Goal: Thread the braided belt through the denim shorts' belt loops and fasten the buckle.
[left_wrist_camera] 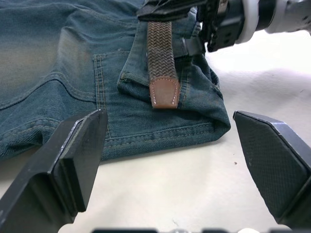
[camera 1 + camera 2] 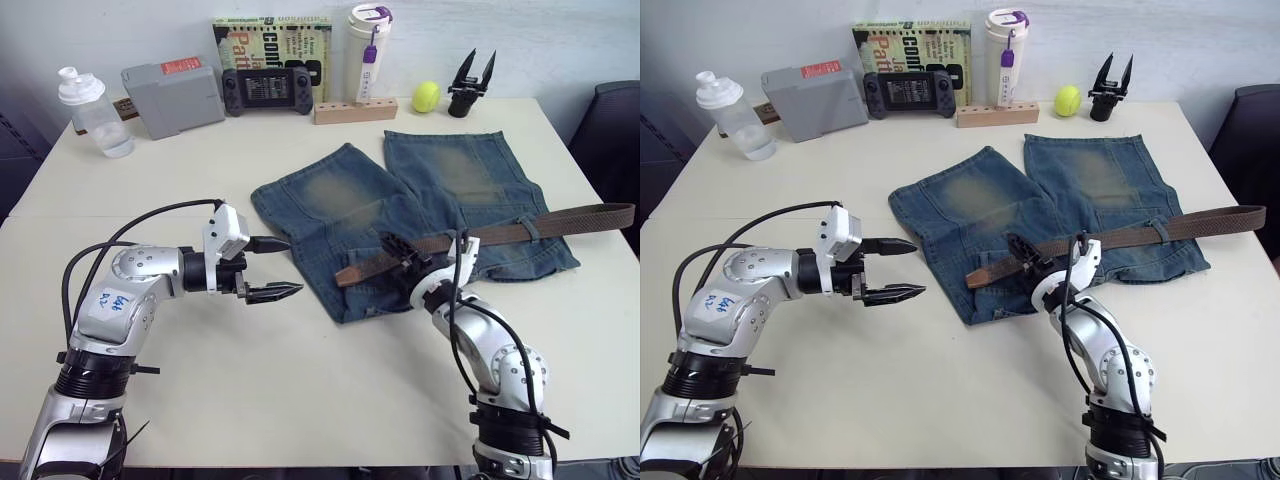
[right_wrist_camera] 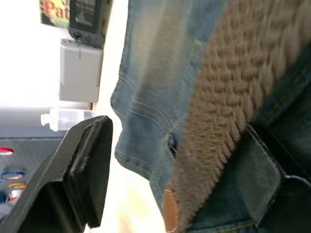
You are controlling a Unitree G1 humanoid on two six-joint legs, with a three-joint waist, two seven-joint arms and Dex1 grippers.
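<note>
The braided belt is beside my opening right gripper on the denim shorts, partly threaded; its tip lies beyond my wide-open, empty left gripper. Buckling remains.

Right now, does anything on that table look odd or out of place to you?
The braided belt lies across the denim shorts with one long end sticking out past the waistband toward the table's right edge, unbuckled. A loose black two-fingered part stands upright at the back beside a yellow ball.
</note>
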